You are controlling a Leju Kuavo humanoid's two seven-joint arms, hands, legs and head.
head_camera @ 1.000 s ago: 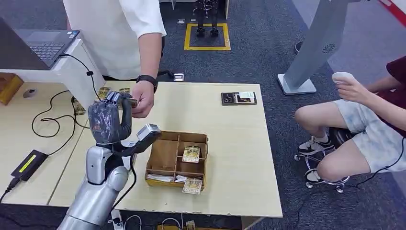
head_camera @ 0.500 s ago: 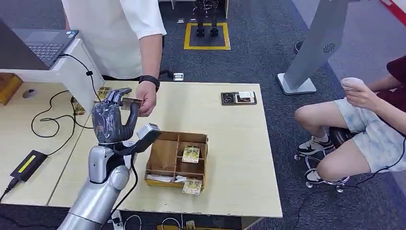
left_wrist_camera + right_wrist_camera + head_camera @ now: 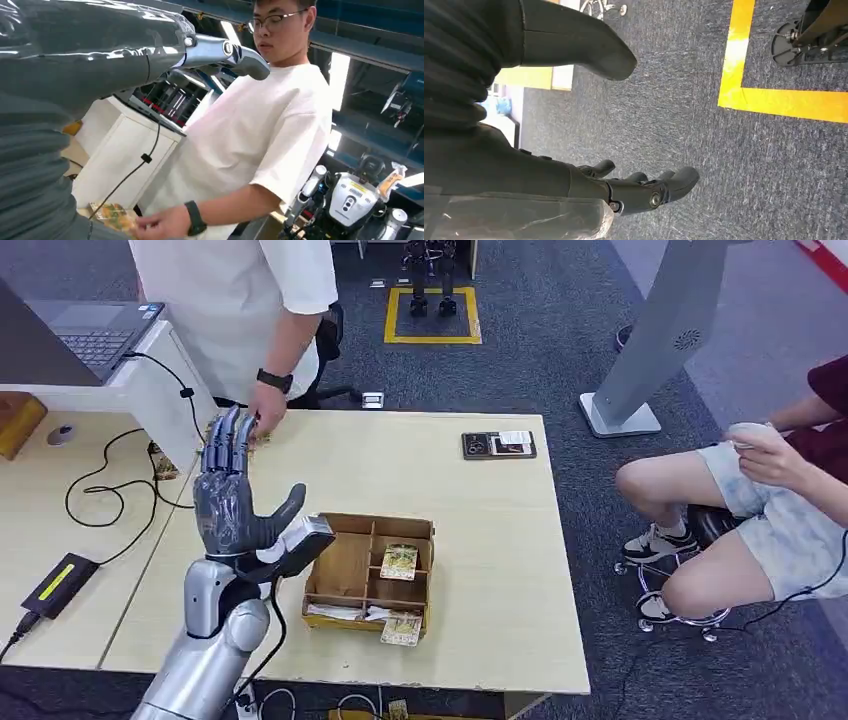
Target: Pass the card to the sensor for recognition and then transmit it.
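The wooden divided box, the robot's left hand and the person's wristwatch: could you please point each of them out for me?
wooden divided box (image 3: 345,565), head view, bare floor of its near-left compartment.
left hand (image 3: 228,508), head view, middle of the palm, fingers spread.
wristwatch (image 3: 273,380), head view, black band on the standing person's wrist.

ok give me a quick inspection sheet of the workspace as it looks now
Surface: light wooden table.
Job's things: card under the person's hand at the far edge; more cards in the divided tray.
Clutter: phone, laptop.
Hands: left hand raised, fingers spread, holding nothing; right hand hangs over carpet, holding nothing.
Cables: black cable to a power brick.
Surroundings: seated person, grey stand.
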